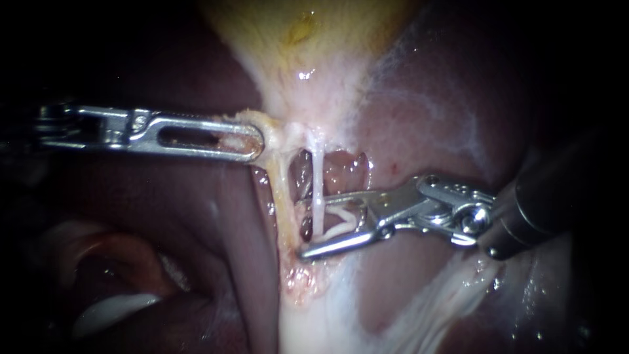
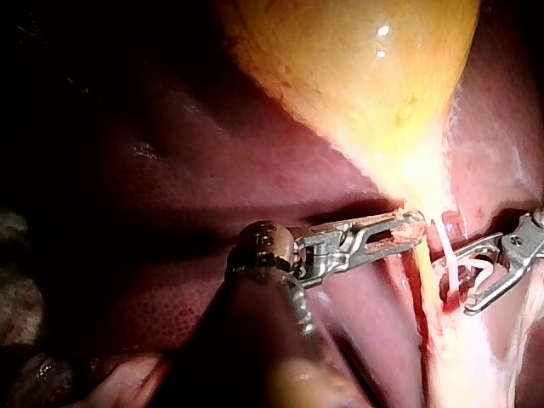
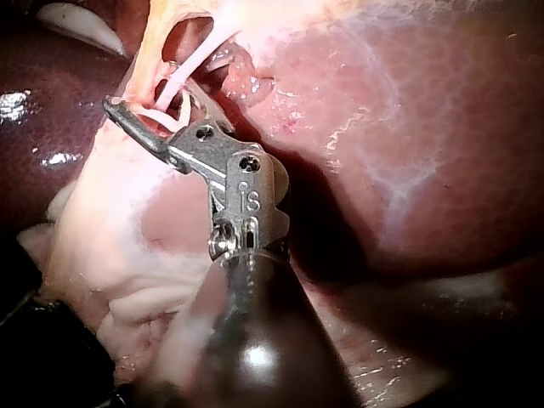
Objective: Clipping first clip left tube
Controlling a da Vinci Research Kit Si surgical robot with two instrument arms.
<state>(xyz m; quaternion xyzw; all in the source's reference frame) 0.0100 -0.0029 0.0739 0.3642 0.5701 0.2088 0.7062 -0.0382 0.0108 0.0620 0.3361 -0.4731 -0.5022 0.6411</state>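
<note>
Your left instrument (image 1: 257, 139) is coming in from the left, and its jaws are clamping the gallbladder (image 1: 295, 33) at the narrow neck, stretching the tissue toward that side. Hold that tension even while you are clipping, so the window (image 1: 298, 174) is not collapsing. Just right of those jaws a tan strand (image 1: 280, 190) is bordering the window. Next to it the tube (image 1: 317, 177), thin and pale, is running down across the gap. Whether this is the left tube I cannot tell. It is lying between the parted jaws of your right instrument (image 1: 304, 228), which are gripping nothing yet. A white clip (image 1: 342, 219) seems to be sitting inside them. Before closing, you should be checking that both tips are showing past the tube, that the jaws are crossing it squarely, and that only the tube is lying inside.

Room is tight. The tips are nearly reaching the tan strand, and dark liver (image 1: 445, 118) is lying behind the window and under the lower jaw, so you are wanting no further advance. To the right, over the liver, your right instrument is having open space for drawing back.
</note>
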